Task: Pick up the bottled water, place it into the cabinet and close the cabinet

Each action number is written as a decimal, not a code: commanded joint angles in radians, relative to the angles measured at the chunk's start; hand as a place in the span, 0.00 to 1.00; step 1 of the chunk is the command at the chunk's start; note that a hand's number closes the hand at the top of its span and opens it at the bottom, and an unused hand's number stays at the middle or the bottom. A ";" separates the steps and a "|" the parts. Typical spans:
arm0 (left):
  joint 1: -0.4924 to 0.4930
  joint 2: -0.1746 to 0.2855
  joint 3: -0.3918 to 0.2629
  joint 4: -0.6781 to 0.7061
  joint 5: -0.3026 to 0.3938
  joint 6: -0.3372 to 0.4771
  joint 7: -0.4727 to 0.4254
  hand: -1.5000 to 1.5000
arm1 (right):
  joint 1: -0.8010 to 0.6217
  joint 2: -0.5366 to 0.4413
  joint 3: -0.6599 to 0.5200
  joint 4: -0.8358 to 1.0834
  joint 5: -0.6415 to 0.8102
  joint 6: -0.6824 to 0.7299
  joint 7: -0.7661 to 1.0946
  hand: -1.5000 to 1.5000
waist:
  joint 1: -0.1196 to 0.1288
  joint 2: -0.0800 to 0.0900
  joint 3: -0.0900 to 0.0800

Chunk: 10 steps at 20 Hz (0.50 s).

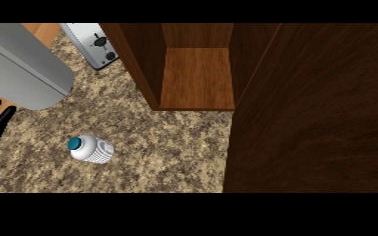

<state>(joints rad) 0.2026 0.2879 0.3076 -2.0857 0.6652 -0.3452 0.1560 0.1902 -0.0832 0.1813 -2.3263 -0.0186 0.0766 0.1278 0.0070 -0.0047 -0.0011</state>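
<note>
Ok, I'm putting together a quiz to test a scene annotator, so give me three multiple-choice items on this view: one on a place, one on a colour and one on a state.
1. Where is the bottled water?
A) on the cabinet's shelf
B) on the counter, left of the cabinet and nearer the robot
C) on a plate

2. What colour is the bottle's cap?
A) red
B) teal
C) yellow

3. What state is the cabinet in?
A) open, with nothing showing on its shelf
B) shut
C) open, with the bottle inside

Answers:
1 B: the bottle sits on the speckled counter, outside the cabinet.
2 B: the cap shows teal against the white body.
3 A: the door is swung out at the right and the wooden shelf shows bare.
</note>
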 commanded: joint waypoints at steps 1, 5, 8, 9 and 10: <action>0.111 0.039 0.081 -0.031 0.157 -0.087 0.053 0.00 | 0.066 0.024 0.103 -0.102 0.045 -0.014 0.060 0.00 | 0.000 0.000 0.001; 0.105 0.018 0.110 -0.104 0.189 -0.040 0.126 0.00 | 0.015 0.009 0.100 -0.137 0.029 -0.003 0.144 0.00 | -0.002 0.003 0.001; 0.081 0.070 0.148 -0.091 0.235 -0.013 0.203 0.00 | 0.034 0.056 0.216 -0.165 0.137 -0.058 0.177 0.00 | -0.005 0.003 0.001; 0.039 0.086 0.171 0.006 0.224 -0.049 0.175 0.00 | -0.002 0.072 0.261 -0.147 0.193 -0.075 0.187 0.00 | -0.006 0.003 0.001; 0.077 0.053 0.161 -0.081 0.233 -0.023 0.213 0.00 | -0.020 0.035 0.140 -0.175 0.061 -0.037 0.208 0.00 | -0.004 0.004 0.001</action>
<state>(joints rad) 0.2719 0.3475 0.4465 -2.1399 0.8753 -0.3785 0.3150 0.2052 -0.0436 0.3411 -2.4513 0.0664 0.0387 0.2682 0.0035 -0.0023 -0.0003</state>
